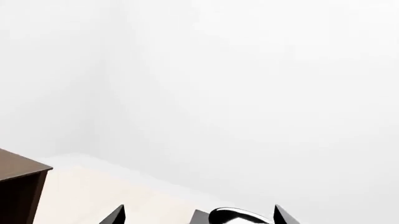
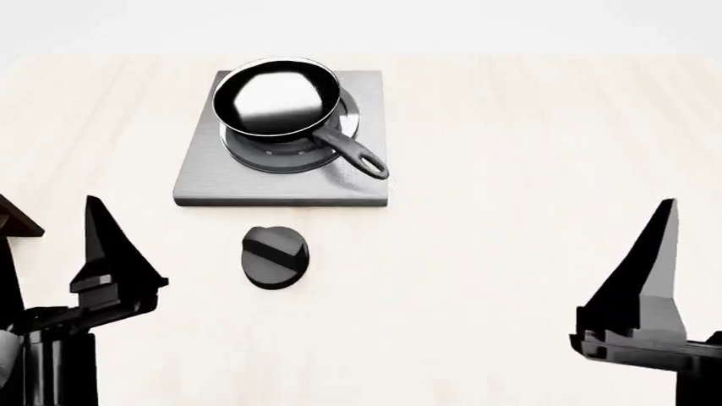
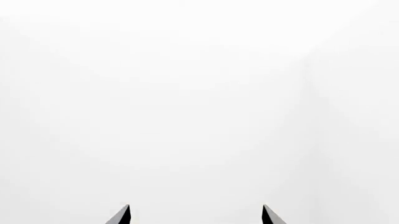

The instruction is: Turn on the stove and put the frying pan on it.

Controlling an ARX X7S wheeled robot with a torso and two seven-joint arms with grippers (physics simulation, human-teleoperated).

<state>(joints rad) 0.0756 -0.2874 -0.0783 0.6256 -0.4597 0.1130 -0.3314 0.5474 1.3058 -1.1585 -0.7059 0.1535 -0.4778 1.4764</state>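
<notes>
Frying pan (image 2: pixel 277 97): a small round black pan with a glossy, pale-reflecting inside, sitting on the burner rings of the stove, at about 11 o'clock in the head view. Its rim also shows at the edge of the left wrist view (image 1: pixel 240 217).
Pan handle (image 2: pixel 355 154): long, straight and black, pointing toward 4 o'clock from the pan and ending above the plate's near right part.
Stove (image 2: pixel 215 182): a flat square grey metal plate lying flat on the table; the dark concentric rings lie under the pan, toward the plate's far left.
Knob (image 2: pixel 274 256): round and black with a raised bar across it, set apart from the plate, on the table at 6 o'clock from the pan.
Table (image 2: pixel 508 237): pale wood.
Left gripper (image 1: pixel 198 215): spread wide with nothing between the fingers, low at 8 o'clock in the head view, well apart from the knob.
Right gripper (image 3: pixel 195 215): spread wide and holding nothing, low at 4 o'clock in the head view, well apart from the stove.
Shelf (image 1: pixel 18 184): a brown wooden corner at the edge of the left wrist view.
</notes>
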